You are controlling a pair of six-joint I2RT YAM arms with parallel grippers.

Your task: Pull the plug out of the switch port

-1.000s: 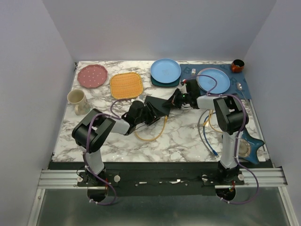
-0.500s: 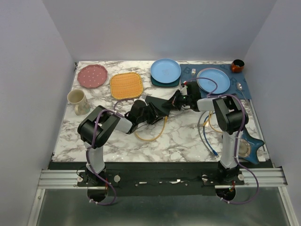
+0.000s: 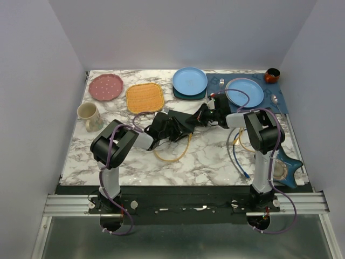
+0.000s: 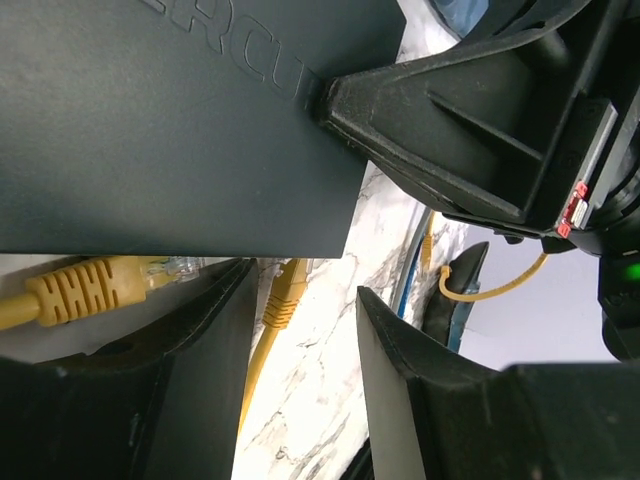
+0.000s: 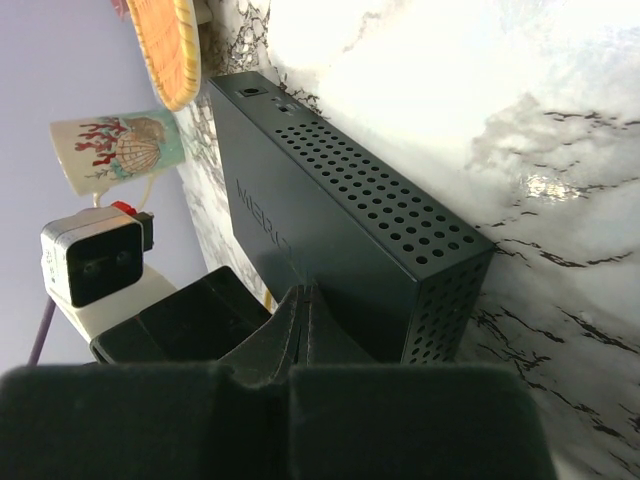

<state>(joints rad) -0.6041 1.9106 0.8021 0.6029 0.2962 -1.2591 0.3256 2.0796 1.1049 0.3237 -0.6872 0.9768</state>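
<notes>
Worktop point(image 3: 215, 156) first: marble, with the switch point(image 3: 182, 122) lying near its middle, between our two arms, its long axis running on a slant from far-left to near-right in the top view. Our right hand point(image 5: 305, 300) comes at it from the right, fingers pressed together with only a seam between them. The tip bears on the switch's broad face by the perforated end, pinching nothing. We read that as bracing the box.

Our left hand point(image 4: 305, 300) is the nearer one to the socket edge and faces it squarely. Its fingers point(image 4: 400, 370) are spread and grip nothing. In the left wrist view a yellow plug point(image 4: 284, 297) stands out from the switch's long edge and runs straight back into the gap between those fingers, its axis square to that edge. It is near both fingers, but we cannot tell that it touches either.

A second yellow plug point(image 4: 95, 287) lies along the same edge, off to one side and outside the fingers, with its clear tip showing. We judge that it is not seated.

So the coming move turns on this: the plug lies dead ahead of the left hand, and the pull must go back along the plug's own axis, away from the socket edge, after the fingers meet on it.
</notes>
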